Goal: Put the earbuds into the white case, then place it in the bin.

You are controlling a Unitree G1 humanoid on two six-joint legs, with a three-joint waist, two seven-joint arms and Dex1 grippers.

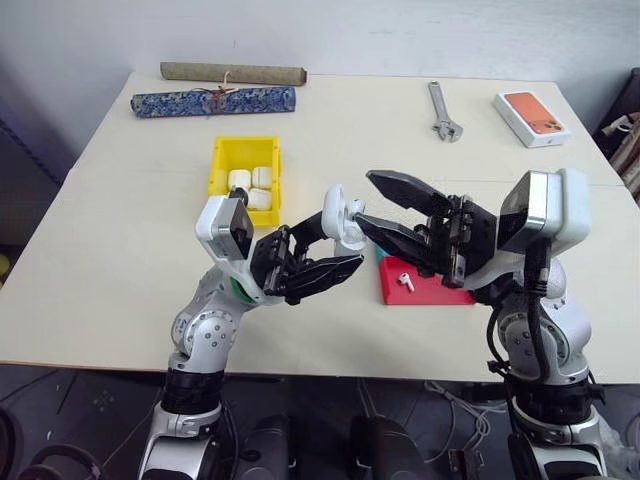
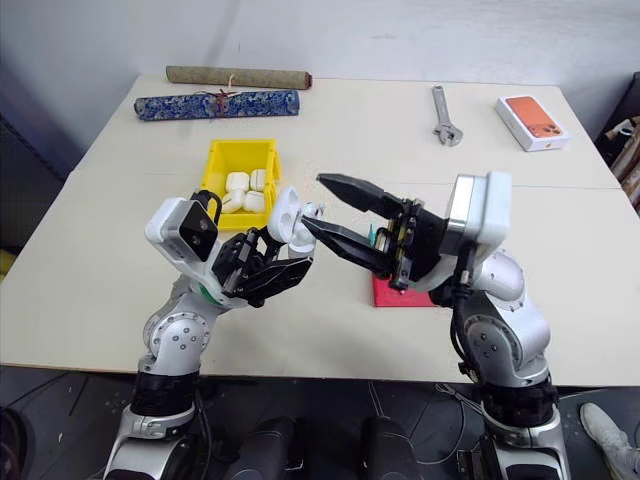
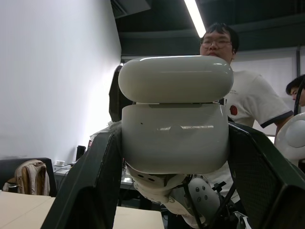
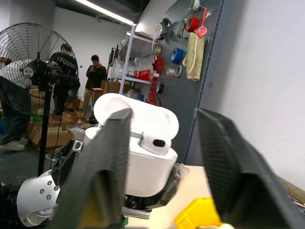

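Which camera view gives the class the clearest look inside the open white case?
The right wrist view: the white case faces it with the lid raised and an earbud seated inside. The left wrist view shows its closed-looking back, clamped in the left gripper. The head views show it small, from above.

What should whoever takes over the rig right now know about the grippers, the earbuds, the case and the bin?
Left gripper: shut on the white case, held above the table with the lid flipped open.
Right gripper: open, fingers at the open case, holding nothing visible.
Earbuds: one earbud sits in the open case; another earbud lies in the red tray.
Bin: yellow, on the table beyond the left gripper, with several white items inside.
Done: one earbud seated.
Left: pick up the tray earbud, seat it, close the lid, place the case in the bin.
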